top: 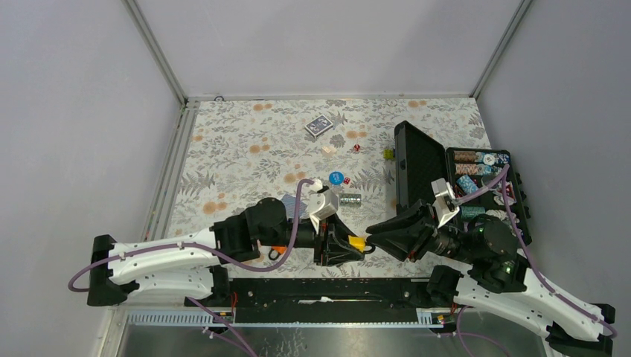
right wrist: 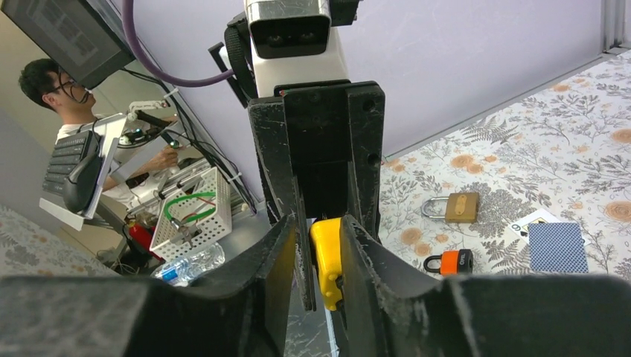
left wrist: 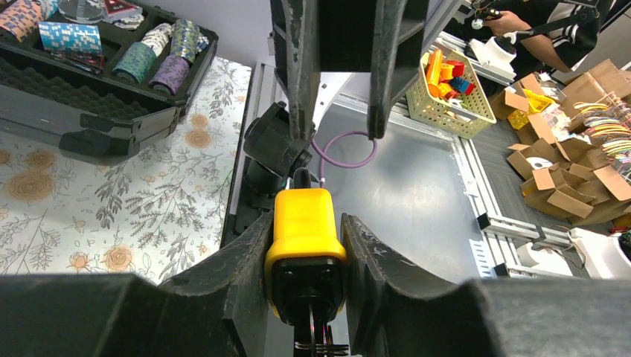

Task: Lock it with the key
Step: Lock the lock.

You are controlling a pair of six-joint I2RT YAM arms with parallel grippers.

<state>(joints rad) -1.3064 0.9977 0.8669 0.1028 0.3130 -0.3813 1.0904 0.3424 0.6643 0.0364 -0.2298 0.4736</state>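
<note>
My left gripper (top: pixel 348 246) is shut on a yellow padlock (left wrist: pixel 305 227) and holds it above the table's near edge. The lock's black underside faces the left wrist camera, and a key ring (left wrist: pixel 323 341) hangs from it. Whether the key sits in the lock is not clear. The dark shackle (left wrist: pixel 300 178) points away toward my right gripper (top: pixel 374 240). In the right wrist view my right gripper (right wrist: pixel 320 227) is open. Its fingers straddle the yellow padlock (right wrist: pixel 326 256) and one left finger.
A brass padlock (right wrist: pixel 455 207), an orange padlock (right wrist: pixel 446 262) and a blue card deck (right wrist: pixel 558 247) lie on the floral cloth. An open black case (top: pixel 421 169) with poker chips stands at the right. Another card deck (top: pixel 318 126) and small dice lie farther back.
</note>
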